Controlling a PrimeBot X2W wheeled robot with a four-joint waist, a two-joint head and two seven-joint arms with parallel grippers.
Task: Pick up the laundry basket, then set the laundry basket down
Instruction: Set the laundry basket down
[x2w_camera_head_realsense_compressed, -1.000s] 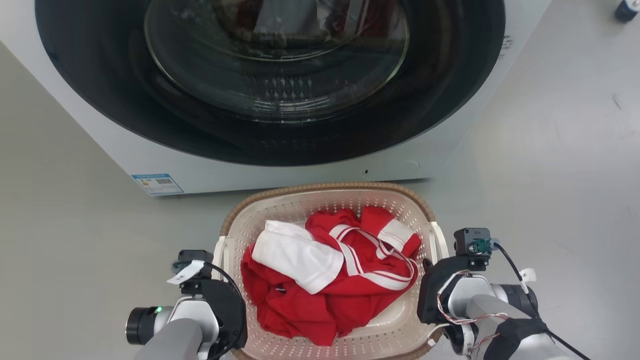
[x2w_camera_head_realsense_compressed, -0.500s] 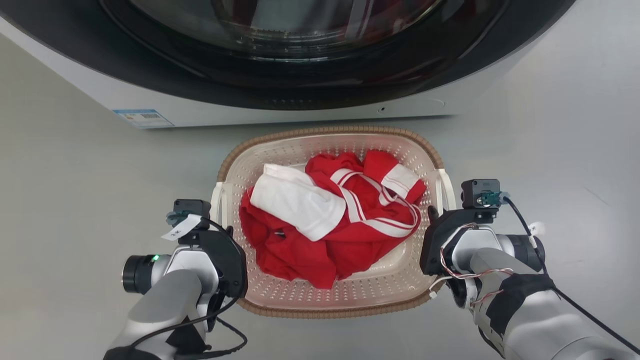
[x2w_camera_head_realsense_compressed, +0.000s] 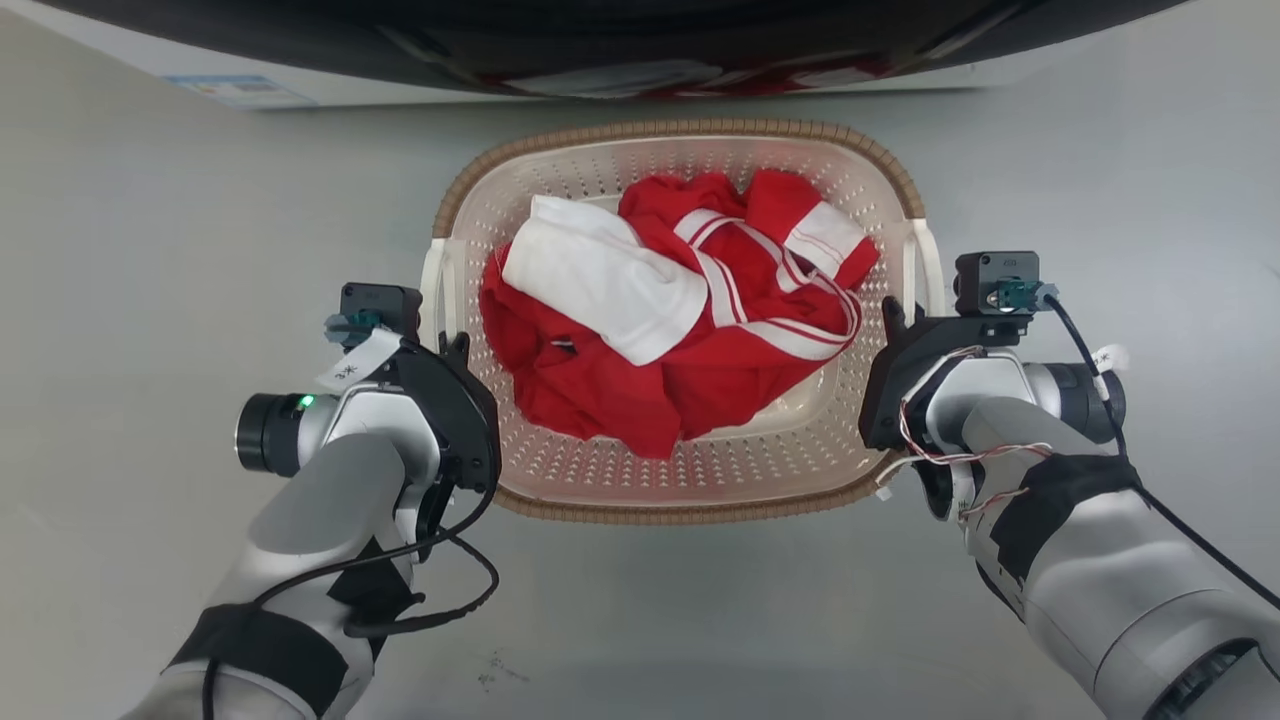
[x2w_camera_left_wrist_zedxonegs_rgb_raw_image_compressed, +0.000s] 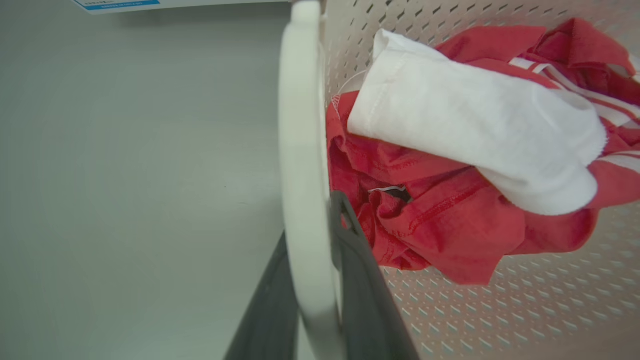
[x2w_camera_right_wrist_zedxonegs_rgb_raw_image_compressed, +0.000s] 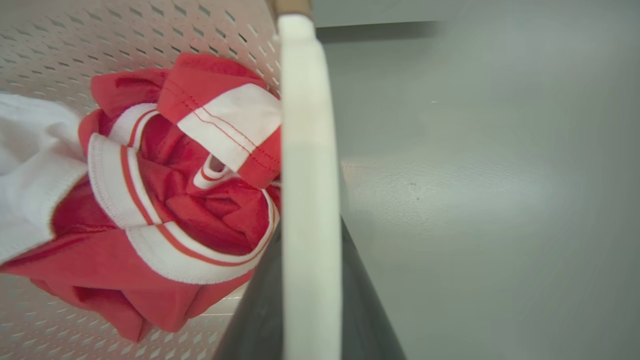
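Observation:
The laundry basket (x2w_camera_head_realsense_compressed: 700, 485) is cream with small holes and a brown woven rim, and it sits in the middle of the head view, holding red and white clothes (x2w_camera_head_realsense_compressed: 690, 330). My left gripper (x2w_camera_head_realsense_compressed: 455, 345) is shut on the basket's white left handle (x2w_camera_head_realsense_compressed: 433, 285). My right gripper (x2w_camera_head_realsense_compressed: 890, 315) is shut on the white right handle (x2w_camera_head_realsense_compressed: 925, 265). In the left wrist view the handle (x2w_camera_left_wrist_zedxonegs_rgb_raw_image_compressed: 302, 150) runs between my dark fingers (x2w_camera_left_wrist_zedxonegs_rgb_raw_image_compressed: 360, 280). The right wrist view shows the other handle (x2w_camera_right_wrist_zedxonegs_rgb_raw_image_compressed: 307, 150) clamped the same way between fingers (x2w_camera_right_wrist_zedxonegs_rgb_raw_image_compressed: 365, 310).
The washer (x2w_camera_head_realsense_compressed: 600, 40) with its dark round door crosses the top edge of the head view, just beyond the basket, with a blue-edged label (x2w_camera_head_realsense_compressed: 240, 90) at its lower left. Grey floor (x2w_camera_head_realsense_compressed: 200, 220) lies on both sides and in front.
The head camera has tipped down, so the washer has slid up mostly out of the picture. The basket looks larger and farther from the washer's base. Both grippers stay shut on the handles.

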